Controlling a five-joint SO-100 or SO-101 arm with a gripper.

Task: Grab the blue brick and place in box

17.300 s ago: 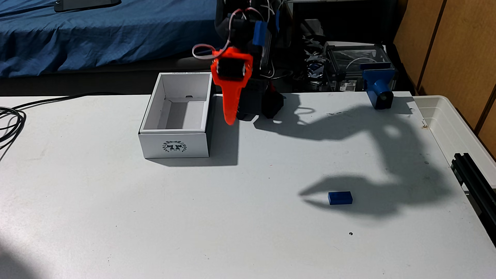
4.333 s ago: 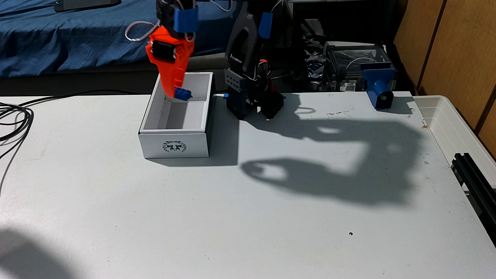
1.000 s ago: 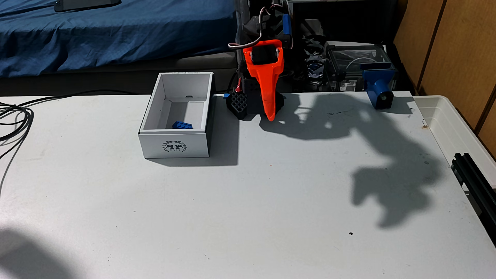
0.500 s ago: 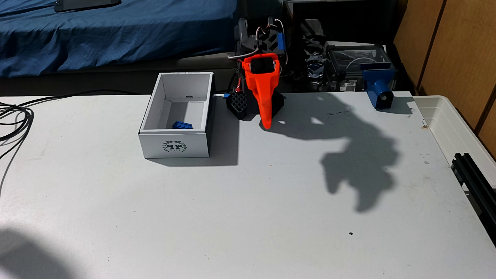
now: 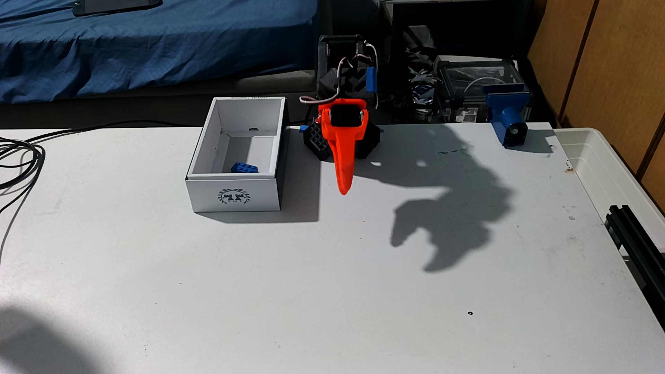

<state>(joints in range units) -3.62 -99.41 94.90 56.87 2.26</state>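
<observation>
The blue brick (image 5: 244, 168) lies studs up inside the white box (image 5: 234, 196), on its floor near the front wall. The box stands left of centre at the back of the table, laurel emblem facing the camera. My orange gripper (image 5: 343, 190) hangs tip-down just right of the box, low over the table and folded close to the arm's black base (image 5: 316, 142). It is seen edge-on and holds nothing. Its shadow on the table shows two fingers spread apart.
A blue printed clamp-like part (image 5: 507, 120) stands at the back right edge. A translucent white tub (image 5: 593, 162) and a black rail (image 5: 637, 237) sit along the right side. Black cables (image 5: 18, 162) lie at the left. A blue bed cover (image 5: 144, 43) is behind the table.
The brick, held over the box earlier, now rests inside it. Over the last second the gripper has dropped lower and swung slightly left toward the table, and its shadow has slid left.
</observation>
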